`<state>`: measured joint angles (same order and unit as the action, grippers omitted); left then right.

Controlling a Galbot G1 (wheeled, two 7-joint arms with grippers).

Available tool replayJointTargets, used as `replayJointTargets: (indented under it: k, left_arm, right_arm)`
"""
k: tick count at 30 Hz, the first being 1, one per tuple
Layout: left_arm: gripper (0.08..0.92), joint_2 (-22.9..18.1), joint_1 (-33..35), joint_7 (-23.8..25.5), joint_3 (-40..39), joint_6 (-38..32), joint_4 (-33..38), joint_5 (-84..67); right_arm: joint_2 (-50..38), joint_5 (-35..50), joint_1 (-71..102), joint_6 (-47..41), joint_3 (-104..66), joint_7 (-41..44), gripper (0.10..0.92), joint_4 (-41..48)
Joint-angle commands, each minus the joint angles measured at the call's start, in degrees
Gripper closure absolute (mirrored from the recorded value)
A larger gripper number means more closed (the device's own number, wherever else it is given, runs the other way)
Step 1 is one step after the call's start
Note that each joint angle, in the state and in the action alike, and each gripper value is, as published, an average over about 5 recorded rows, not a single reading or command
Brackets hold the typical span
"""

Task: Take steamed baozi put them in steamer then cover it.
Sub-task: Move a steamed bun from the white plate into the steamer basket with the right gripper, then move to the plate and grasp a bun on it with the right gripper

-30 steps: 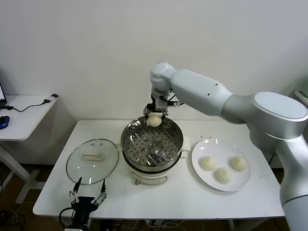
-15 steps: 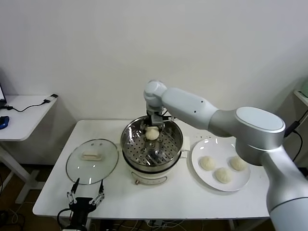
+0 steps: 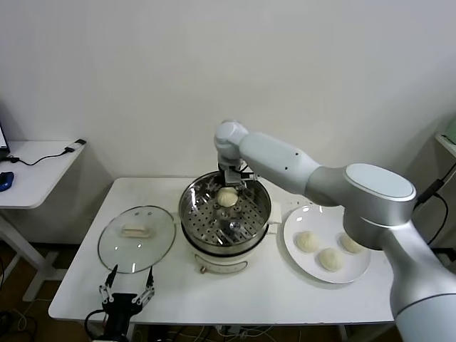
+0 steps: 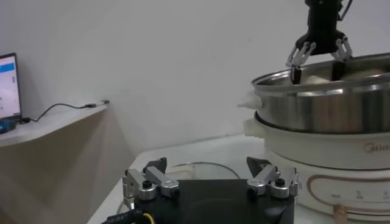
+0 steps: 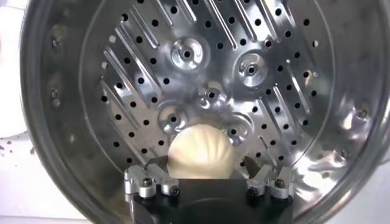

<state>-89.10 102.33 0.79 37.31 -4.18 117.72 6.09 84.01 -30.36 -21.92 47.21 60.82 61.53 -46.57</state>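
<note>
One baozi (image 3: 226, 197) rests on the perforated tray at the back of the steel steamer (image 3: 187, 214). My right gripper (image 3: 228, 187) is down inside the pot right over that bun, open, with a finger on each side. The right wrist view shows the bun (image 5: 200, 153) between the spread fingertips (image 5: 151, 173) on the tray (image 5: 201, 73). Three more baozi (image 3: 307, 241) lie on the white plate (image 3: 299, 217). The glass cover (image 3: 137, 239) lies flat on the table to the left of the pot. My left gripper (image 3: 128, 286) is parked open and empty at the table's front edge.
The left wrist view shows the steamer (image 4: 329, 115) from the side, with my right gripper (image 4: 317, 70) in it. A side table (image 3: 35, 164) with cables stands to the far left. The wall is close behind the pot.
My right gripper carried the baozi down from above the rear rim into the steamer and set it on the tray. The left arm stayed still.
</note>
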Motion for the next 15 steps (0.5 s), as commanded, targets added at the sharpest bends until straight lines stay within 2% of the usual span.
replayJointTargets:
  k: [1,5,8,12,15]
  left_arm:
    - [0.177,0.04,0.1,0.02,-0.02,0.03,0.09,0.05]
    - [0.177,0.02,0.38,0.03,-0.16,-0.15,0.05,0.09]
    - [0.177,-0.01,0.57,0.03,-0.31,-0.28,-0.04,0.1]
    - [0.177,-0.05,0.87,0.03,-0.38,-0.43,0.27,0.09]
    - [0.177,-0.04,1.13,0.02,-0.27,-0.53,0.76,-0.12]
  right_arm:
    - [-6.95,12.24,-7.23,-0.23,2.72,3.66,0.203,-6.75]
    - [-13.61,21.34,-13.09,-4.58,6.7,4.89,0.203,-11.68]
    - [-20.32,31.24,-17.75,-11.29,12.57,3.53,0.203,-14.38]
    - [-29.65,46.35,-24.5,-26.83,26.44,-4.01,0.203,-19.62]
    - [-36.27,51.97,-25.96,-40.87,30.66,-6.19,0.203,-24.49]
